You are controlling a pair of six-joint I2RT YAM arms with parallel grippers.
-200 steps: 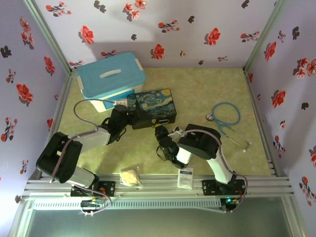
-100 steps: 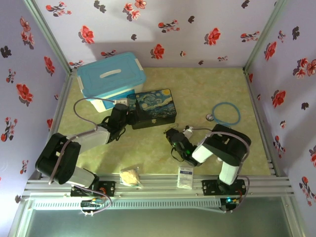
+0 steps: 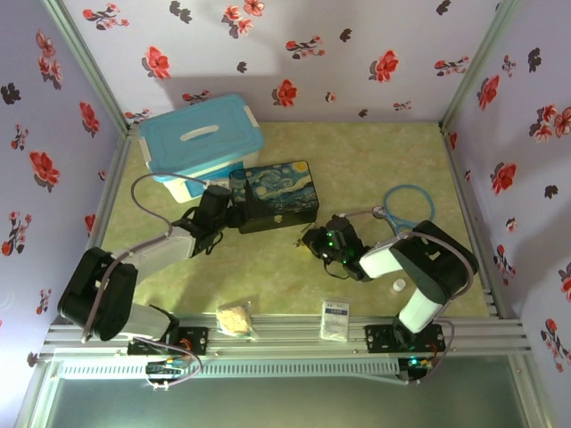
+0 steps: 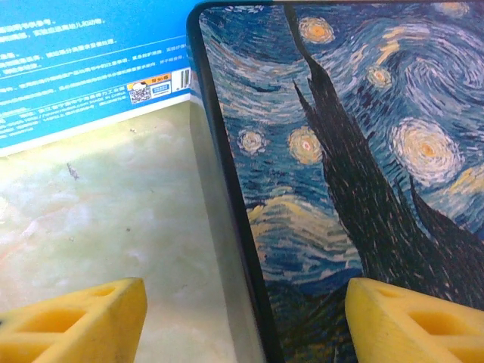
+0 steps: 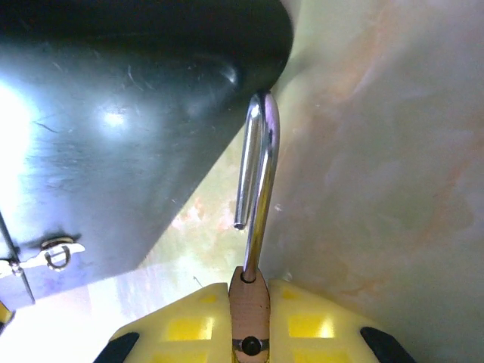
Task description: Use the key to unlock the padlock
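Item 1, padlock [image 5: 249,299]: held low over the table, just beside the dark tin [image 5: 113,113]. On my right wrist view one leg of its shackle [image 5: 261,181] sits in the body and the other ends free in the air, so I judge it sprung and the unlocking done. Key: too small for me to tell where it lies. Left, at most: setting the lock down

Item 2, right gripper [image 5: 251,329]: closed narrowly on the padlock body

Item 3, left gripper [image 4: 242,321]: fingers spread wide, holding nothing, straddling the tin's edge
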